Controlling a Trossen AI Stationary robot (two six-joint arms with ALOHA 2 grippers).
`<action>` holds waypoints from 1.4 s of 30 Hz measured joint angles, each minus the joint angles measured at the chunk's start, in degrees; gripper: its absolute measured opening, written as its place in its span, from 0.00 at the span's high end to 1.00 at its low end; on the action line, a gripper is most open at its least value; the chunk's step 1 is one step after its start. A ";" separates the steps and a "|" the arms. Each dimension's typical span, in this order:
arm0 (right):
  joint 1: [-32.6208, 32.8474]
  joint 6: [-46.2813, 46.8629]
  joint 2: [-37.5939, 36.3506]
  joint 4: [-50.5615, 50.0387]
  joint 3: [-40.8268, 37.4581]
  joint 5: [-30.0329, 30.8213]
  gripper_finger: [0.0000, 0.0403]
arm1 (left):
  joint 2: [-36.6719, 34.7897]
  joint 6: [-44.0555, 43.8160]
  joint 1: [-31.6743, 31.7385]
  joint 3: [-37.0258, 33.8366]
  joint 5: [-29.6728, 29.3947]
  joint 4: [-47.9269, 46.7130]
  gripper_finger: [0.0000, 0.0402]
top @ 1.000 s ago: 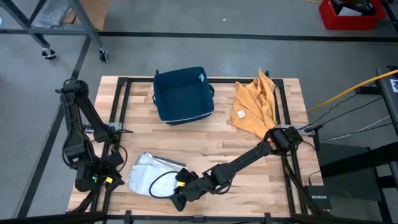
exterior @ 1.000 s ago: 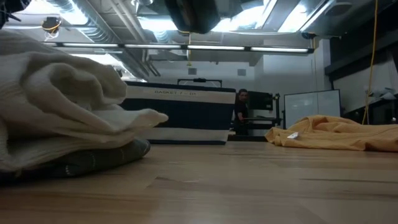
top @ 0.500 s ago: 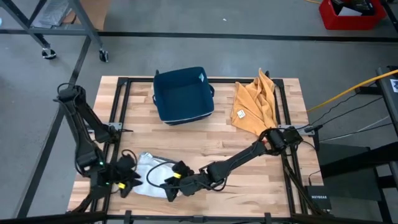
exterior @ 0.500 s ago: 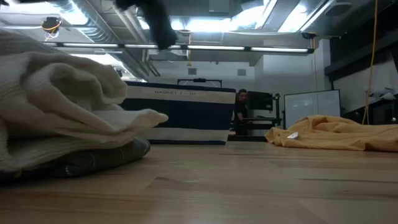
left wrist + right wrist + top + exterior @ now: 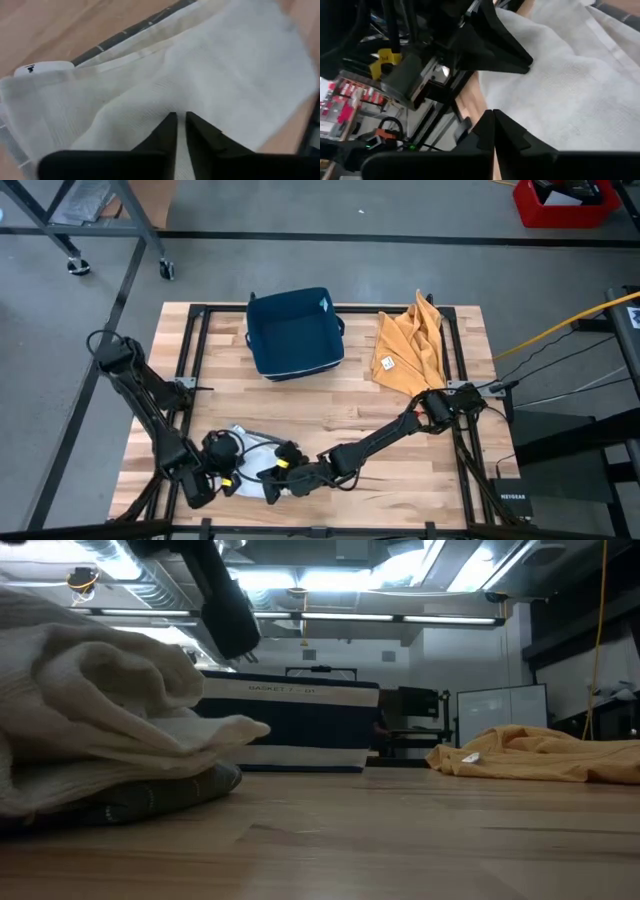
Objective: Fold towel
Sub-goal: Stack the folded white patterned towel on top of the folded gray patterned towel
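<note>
Both grippers, left gripper (image 5: 181,131) and right gripper (image 5: 492,131), are empty above the half-hidden white towel (image 5: 250,448).

A navy fabric basket (image 5: 295,332) stands upright near the back edge of the wooden bench (image 5: 400,420), its opening facing up; from the low view it shows as a dark band with a white stripe and pale lettering too small to read. To its side, well apart, lies a crumpled mustard-yellow cloth (image 5: 410,350) with a small white tag on it, draped close to the bench's back corner. Off the bench, on the grey floor, a red bin (image 5: 565,202) sits at the far corner, and a yellow cable (image 5: 560,325) runs across the floor beside the bench.
</note>
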 joint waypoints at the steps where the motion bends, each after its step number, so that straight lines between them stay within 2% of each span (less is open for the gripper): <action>1: 0.00 -0.01 0.00 -0.84 0.00 0.01 0.97 | 0.80 -0.08 0.22 -0.02 0.02 0.32 0.95; 3: 0.00 0.37 0.00 -2.23 0.00 0.02 0.95 | 2.47 -1.04 0.51 -0.02 0.03 2.09 0.99; 11: 0.09 5.61 0.00 -12.53 0.00 -0.17 0.98 | 7.76 -3.08 0.58 -0.02 2.14 1.66 0.99; 19: 0.11 8.17 0.18 -22.23 0.00 -3.02 0.99 | 8.17 -5.85 0.58 0.00 2.86 -6.30 1.00; 26: 0.11 12.96 4.24 -20.35 0.04 -7.29 0.99 | 8.15 -2.70 0.74 0.00 2.96 -8.43 1.00; 36: -0.04 10.58 5.46 -15.71 0.05 -6.12 0.98 | 7.92 -2.86 1.32 -0.02 2.87 -10.74 0.99; 39: 0.04 10.54 5.46 -15.49 0.04 -6.13 0.99 | 6.72 -5.35 0.87 -0.04 0.81 -13.02 0.99; 42: 0.22 10.11 5.29 -13.82 -0.09 -4.26 0.98 | 3.41 -8.36 -0.06 0.91 -4.51 -16.36 1.00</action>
